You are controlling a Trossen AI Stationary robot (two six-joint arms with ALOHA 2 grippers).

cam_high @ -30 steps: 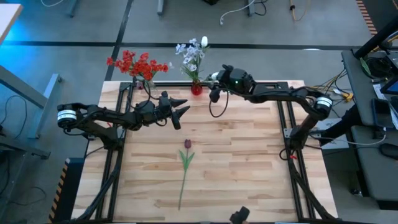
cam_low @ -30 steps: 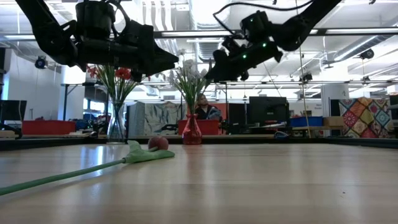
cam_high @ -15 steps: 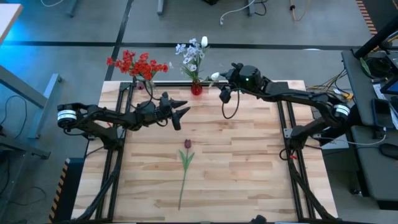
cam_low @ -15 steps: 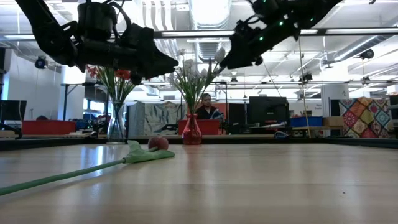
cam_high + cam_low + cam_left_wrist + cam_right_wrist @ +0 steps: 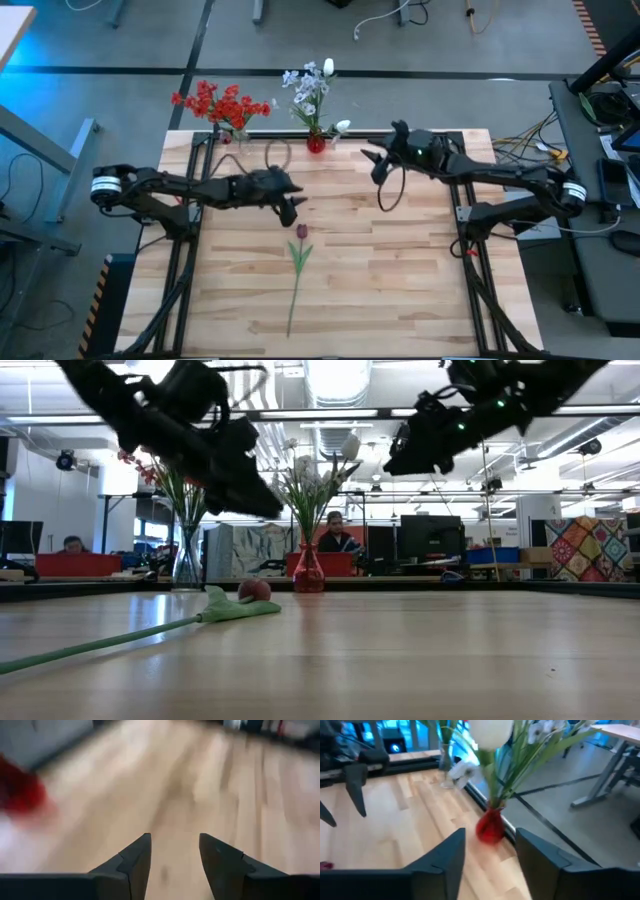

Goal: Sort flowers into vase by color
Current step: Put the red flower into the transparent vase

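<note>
Tulip (image 5: 301, 232), dark red, long green stem, flat on table (image 5: 400, 290) near centre, head toward far edge; last loose flower, not yet sorted. Same spot as before, untouched.

Red flowers (image 5: 222, 102) bunched in clear vase (image 5: 186, 565) at far-left edge; white & pale-blue flowers (image 5: 310, 85) plus white bud (image 5: 343, 126) in small red vase (image 5: 316, 144) beside it. Grouped by colour, so tulip prob. meant for clear vase w/ the reds.

Left pincer (image 5: 291, 204) just behind tulip head, angled down toward it, fingers (image 5: 131, 865) apart at a medium gap w/ bare table between, holding nothing. Likely lining up for pick at head end of stem. Vs 1 s ago: was higher & further back near clear vase, now swung down & closer to tulip; gap unchanged.

Right pincer (image 5: 376, 160) up off table, right of red vase, facing it, empty; fingers (image 5: 447, 860) parted, gap narrowing. Vs 1 s ago: was right at red vase among white stems, bud then close to pincer; now pulled back to the right, bud left leaning out of red vase. Reads as drop-off done, arm clearing out.

People (image 5: 334, 532) at desks in room behind, well off table.
</note>
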